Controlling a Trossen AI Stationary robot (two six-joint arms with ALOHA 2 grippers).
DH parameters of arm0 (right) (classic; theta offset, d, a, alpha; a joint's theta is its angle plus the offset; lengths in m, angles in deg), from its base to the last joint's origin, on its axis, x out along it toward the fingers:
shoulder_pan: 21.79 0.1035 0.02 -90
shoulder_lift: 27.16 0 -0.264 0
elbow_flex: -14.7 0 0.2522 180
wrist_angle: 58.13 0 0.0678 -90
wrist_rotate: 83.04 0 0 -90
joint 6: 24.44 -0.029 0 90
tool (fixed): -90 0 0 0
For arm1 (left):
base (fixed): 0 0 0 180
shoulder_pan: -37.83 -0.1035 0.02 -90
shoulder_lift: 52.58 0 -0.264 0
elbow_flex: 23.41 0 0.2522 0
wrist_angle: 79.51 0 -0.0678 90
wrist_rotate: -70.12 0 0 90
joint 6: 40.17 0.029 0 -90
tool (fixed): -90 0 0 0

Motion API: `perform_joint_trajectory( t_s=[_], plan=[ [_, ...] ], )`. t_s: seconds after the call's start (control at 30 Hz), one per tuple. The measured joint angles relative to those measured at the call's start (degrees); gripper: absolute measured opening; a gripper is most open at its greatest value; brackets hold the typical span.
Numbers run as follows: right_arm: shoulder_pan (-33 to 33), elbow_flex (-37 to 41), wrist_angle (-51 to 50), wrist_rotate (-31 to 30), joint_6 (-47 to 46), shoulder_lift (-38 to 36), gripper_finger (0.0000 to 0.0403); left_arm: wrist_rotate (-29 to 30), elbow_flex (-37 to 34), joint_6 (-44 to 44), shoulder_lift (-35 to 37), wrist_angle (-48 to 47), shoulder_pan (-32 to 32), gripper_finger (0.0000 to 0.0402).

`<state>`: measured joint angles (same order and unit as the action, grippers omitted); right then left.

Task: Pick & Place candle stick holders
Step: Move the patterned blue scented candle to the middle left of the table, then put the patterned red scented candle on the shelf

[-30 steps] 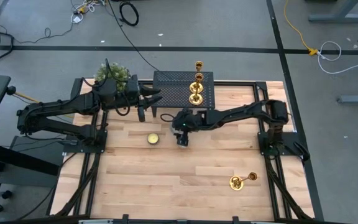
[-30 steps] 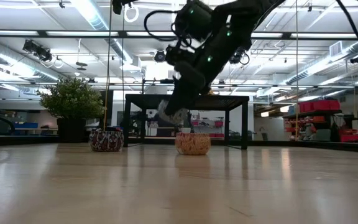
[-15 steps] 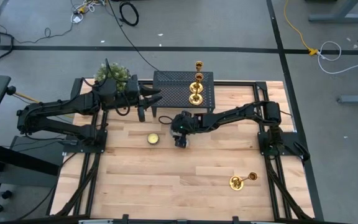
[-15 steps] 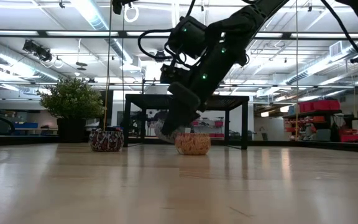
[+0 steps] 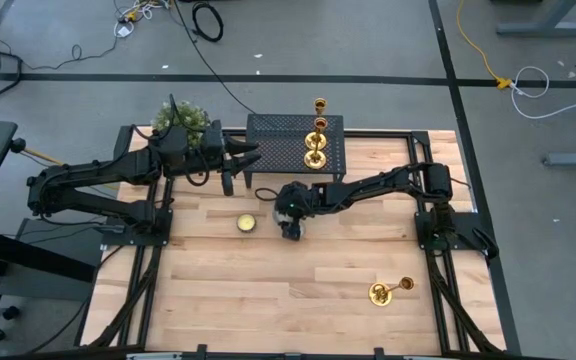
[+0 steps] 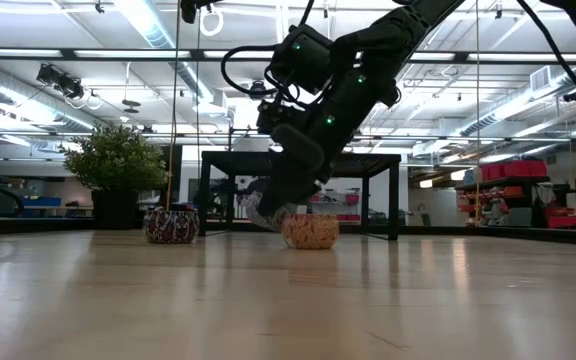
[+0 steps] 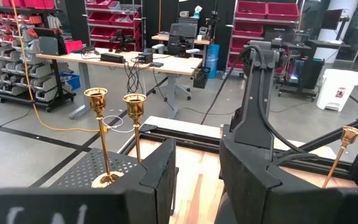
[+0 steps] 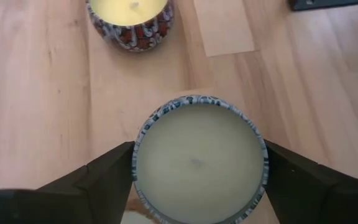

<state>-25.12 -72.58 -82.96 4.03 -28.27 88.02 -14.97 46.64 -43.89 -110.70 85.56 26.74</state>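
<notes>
Two gold candle stick holders (image 5: 316,140) stand on their bases on a black mesh stand (image 5: 278,150); they also show in the left wrist view (image 7: 114,137). A third (image 5: 390,290) is on the table near its right front and shows slanted (image 7: 340,155). My right gripper (image 5: 290,226) is open, pointing down, low over the middle of the table. Its fingers stand on either side of a cream candle in a blue-white tin (image 8: 197,155), which is held above the table (image 6: 310,232). My left gripper (image 7: 197,180) is open and empty by the stand's left end (image 5: 233,168). My right gripper comes from above with one finger (image 8: 107,171) at each opposite side of the candle tin's rim (image 8: 137,149). The fingers hold it. The tin is tilted above the table.
A second candle, yellow in a red patterned tin (image 5: 247,223), sits on the table just left of my right gripper (image 8: 129,15). A potted plant (image 5: 183,120) stands at the far left corner. Open wood lies toward the near edge (image 5: 268,300).
My right gripper has gone down with the cream candle, and it now stands low around the tin. The candle has moved down with the gripper.
</notes>
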Motion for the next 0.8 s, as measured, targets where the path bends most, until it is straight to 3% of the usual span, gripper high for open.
perform_joint_trajectory(
  t_s=[0.8],
  plan=[
    [0.33, 0.09, -0.52, 0.82, -1.42, -2.90, 0.0336, 0.00, 0.00, 0.07, 0.01, 0.00, 0.01, 0.0128]
  ],
)
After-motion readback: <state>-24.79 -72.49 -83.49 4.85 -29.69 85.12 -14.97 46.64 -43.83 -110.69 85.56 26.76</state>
